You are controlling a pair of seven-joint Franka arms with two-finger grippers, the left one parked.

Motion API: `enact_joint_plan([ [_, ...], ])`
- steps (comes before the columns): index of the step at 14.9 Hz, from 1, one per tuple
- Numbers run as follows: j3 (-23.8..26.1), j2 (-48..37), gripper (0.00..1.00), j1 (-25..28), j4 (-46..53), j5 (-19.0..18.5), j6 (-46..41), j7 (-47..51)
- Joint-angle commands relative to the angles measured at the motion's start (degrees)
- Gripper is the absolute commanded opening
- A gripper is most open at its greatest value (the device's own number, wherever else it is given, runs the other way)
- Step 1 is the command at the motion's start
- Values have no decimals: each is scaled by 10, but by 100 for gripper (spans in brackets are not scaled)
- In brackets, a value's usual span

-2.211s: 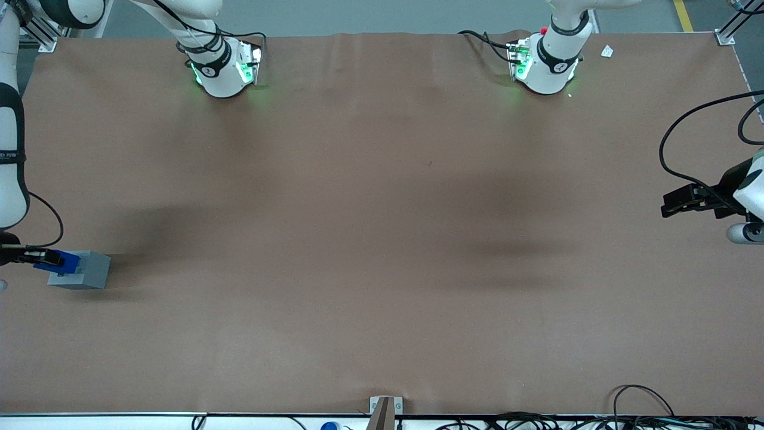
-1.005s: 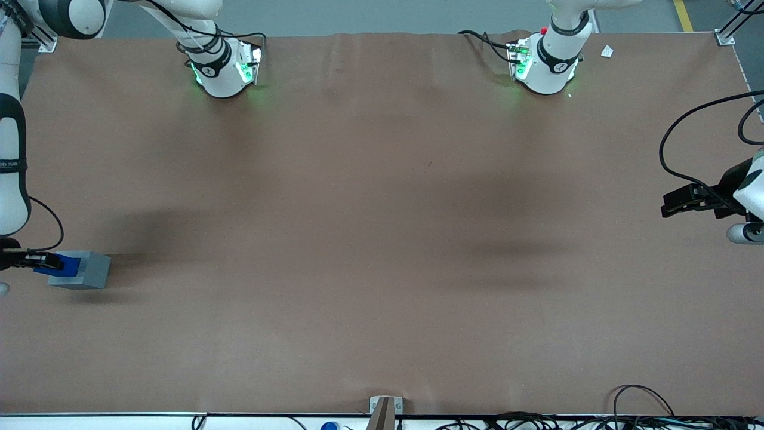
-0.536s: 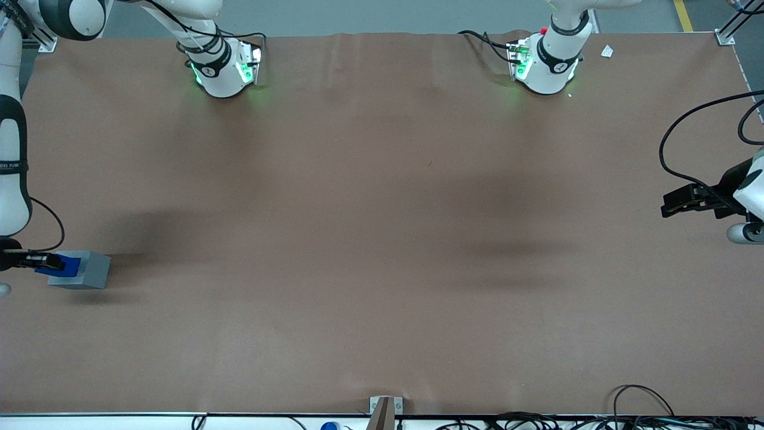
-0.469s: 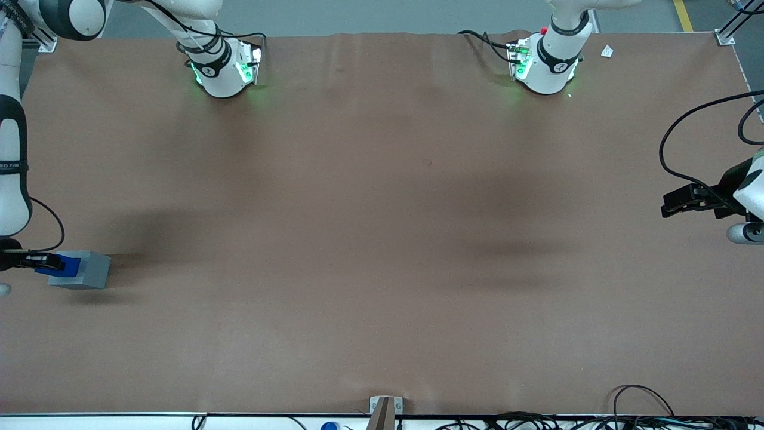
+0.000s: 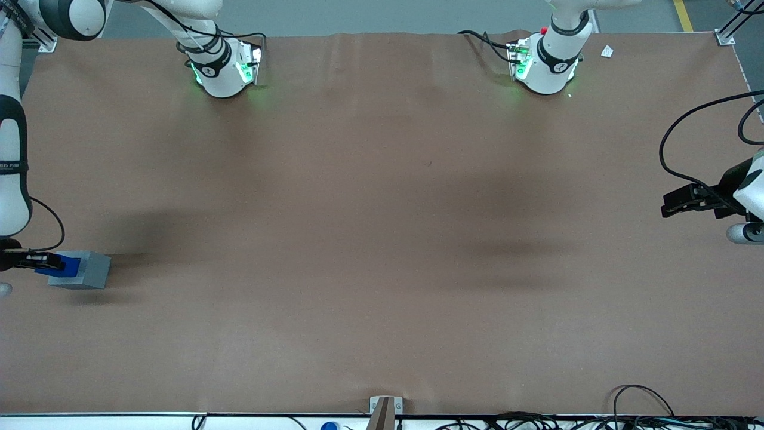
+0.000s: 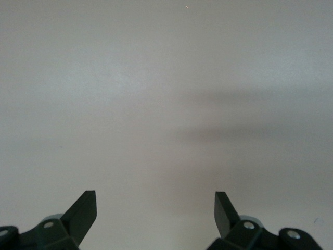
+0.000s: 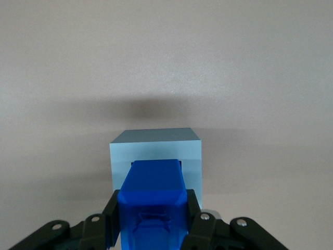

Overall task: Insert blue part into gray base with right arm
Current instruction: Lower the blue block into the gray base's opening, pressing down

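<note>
The gray base (image 5: 83,272) stands on the brown table at the working arm's end, fairly near the front camera. The blue part (image 5: 64,265) sits on top of it, its lower end sunk into the square recess of the gray base (image 7: 156,156). My right gripper (image 5: 49,261) is shut on the blue part (image 7: 154,200); a black finger presses each side of it just above the base. The white right arm (image 5: 12,161) reaches down to it along the table's end.
Two white arm bases with green lights (image 5: 224,65) (image 5: 543,63) stand along the table edge farthest from the front camera. Cables (image 5: 632,412) lie at the near edge toward the parked arm's end. A small bracket (image 5: 385,409) marks the near edge's middle.
The blue part has gone lower into the gray base since the earliest frame, and the gripper with it. Over the last second almost nothing moves.
</note>
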Motion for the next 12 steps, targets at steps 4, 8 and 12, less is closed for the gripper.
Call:
enact_joint_plan([
  [4, 9, 14, 20, -12, 12, 13, -3, -21],
  [8, 9, 13, 20, -12, 12, 13, -4, -18],
  [12, 9, 12, 20, -12, 12, 13, -8, -17],
])
